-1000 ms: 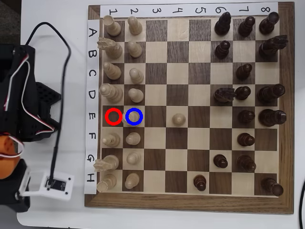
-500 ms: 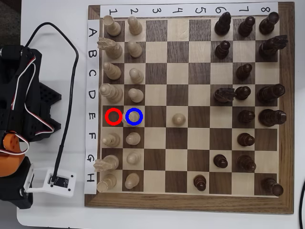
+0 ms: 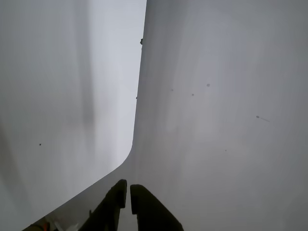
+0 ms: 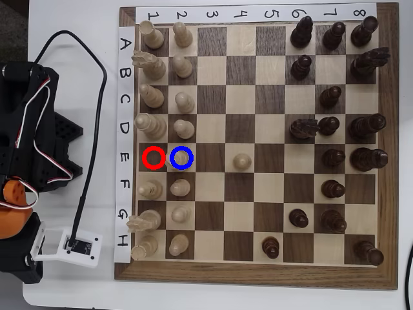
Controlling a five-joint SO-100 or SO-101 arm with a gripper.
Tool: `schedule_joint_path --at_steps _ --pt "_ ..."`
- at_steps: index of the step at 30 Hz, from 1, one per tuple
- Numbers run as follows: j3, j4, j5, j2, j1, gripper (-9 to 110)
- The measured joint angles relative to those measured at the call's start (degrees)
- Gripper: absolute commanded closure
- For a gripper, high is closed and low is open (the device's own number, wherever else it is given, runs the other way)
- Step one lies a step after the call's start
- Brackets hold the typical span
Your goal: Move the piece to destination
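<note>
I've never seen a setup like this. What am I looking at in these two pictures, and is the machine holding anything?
It is a robot arm, black with orange parts, beside a chessboard. The overhead view looks down on both. The wrist view rides on the arm: its two dark jaws, at the bottom edge, are almost closed, hold nothing, and face only the white surface. Pale and dark pieces stand on the board. A red ring and a blue ring mark neighbouring squares.
</note>
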Motion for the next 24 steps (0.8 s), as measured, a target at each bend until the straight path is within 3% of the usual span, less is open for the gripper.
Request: schedule_joint_path --at_steps 24 --pt "0.0 4.3 1.2 0.0 0.6 101"
